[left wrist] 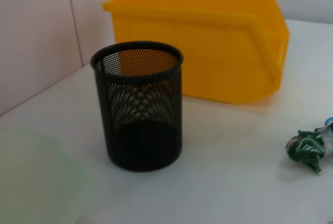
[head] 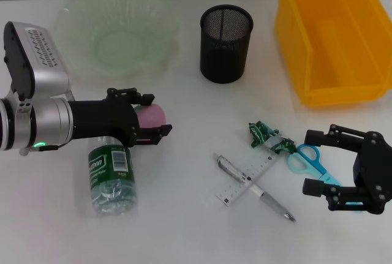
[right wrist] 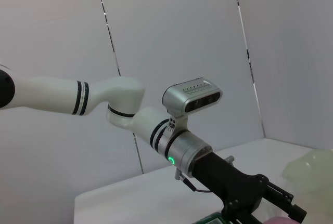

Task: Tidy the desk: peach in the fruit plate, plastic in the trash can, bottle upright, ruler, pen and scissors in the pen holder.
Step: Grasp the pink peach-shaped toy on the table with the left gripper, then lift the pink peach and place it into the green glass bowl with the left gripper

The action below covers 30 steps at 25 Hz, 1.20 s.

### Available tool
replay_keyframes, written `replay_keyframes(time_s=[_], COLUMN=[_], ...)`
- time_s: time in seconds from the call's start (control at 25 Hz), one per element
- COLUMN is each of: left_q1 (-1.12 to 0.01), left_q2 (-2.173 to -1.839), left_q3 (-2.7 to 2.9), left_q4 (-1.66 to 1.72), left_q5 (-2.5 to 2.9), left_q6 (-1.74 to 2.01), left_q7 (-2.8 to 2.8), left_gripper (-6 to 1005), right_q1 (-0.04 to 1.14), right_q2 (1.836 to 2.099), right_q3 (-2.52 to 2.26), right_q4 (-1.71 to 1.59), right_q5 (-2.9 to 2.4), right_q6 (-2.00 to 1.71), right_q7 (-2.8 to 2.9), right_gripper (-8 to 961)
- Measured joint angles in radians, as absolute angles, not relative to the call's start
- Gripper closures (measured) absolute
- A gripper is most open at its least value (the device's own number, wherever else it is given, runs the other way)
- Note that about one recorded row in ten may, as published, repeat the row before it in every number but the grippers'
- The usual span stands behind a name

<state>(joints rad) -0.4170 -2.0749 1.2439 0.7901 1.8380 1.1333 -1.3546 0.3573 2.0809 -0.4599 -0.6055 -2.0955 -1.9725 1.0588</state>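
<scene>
My left gripper [head: 157, 116] is open at the pink peach [head: 153, 116], just in front of the pale green fruit plate [head: 119, 28]. The green-labelled bottle [head: 110, 175] lies on its side under that arm. My right gripper [head: 314, 162] is open, with its fingers well above the blue scissors [head: 306, 158]. The clear ruler [head: 245, 183] and silver pen [head: 260, 192] lie crossed at the centre front. Green crumpled plastic [head: 266, 136] lies just behind them. The black mesh pen holder [head: 226, 43] stands upright at centre back. The left wrist view shows the holder [left wrist: 139, 104] and the plastic [left wrist: 307, 147].
The yellow bin [head: 334, 37] stands at the back right and also shows in the left wrist view [left wrist: 208, 47]. The right wrist view shows my left arm [right wrist: 182, 146], a wall and part of the plate [right wrist: 312, 169].
</scene>
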Motion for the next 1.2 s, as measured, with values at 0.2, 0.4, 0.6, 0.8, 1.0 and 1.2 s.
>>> replay_keyframes(time_s=[0.2, 0.4, 0.6, 0.8, 1.0, 1.2], left_q1=[-0.412, -0.399, -0.399, -0.399, -0.393, -0.351], left_q2=[-2.075, -2.076, -2.078, -2.078, -2.077, -2.076], left_q3=[1.286, 1.347, 1.350, 1.350, 1.351, 1.352], left_q4=[0.792, 0.820, 0.824, 0.828, 0.862, 0.982], left_q5=[1.846, 1.847, 1.845, 1.840, 1.835, 1.732], left_q6=[1.092, 1.050, 1.035, 1.032, 1.052, 1.152], left_q7=[-1.363, -1.365, -1.365, -1.380, -1.422, -1.419], left_gripper=[292, 309, 536, 612, 688, 746], right_q1=[0.357, 0.357, 0.357, 0.357, 0.357, 0.356], right_q2=[2.081, 2.082, 2.082, 2.082, 2.082, 2.082], right_q3=[-0.461, -0.463, -0.461, -0.459, -0.458, -0.457], right_q4=[-0.606, -0.606, -0.602, -0.594, -0.594, -0.594], right_q5=[-2.095, -2.095, -2.095, -2.095, -2.095, -2.095], right_q6=[-1.972, -1.972, -1.973, -1.973, -1.973, -1.970], right_q7=[1.058, 1.058, 1.058, 1.058, 1.058, 1.058], right_gripper=[119, 119, 119, 119, 119, 119])
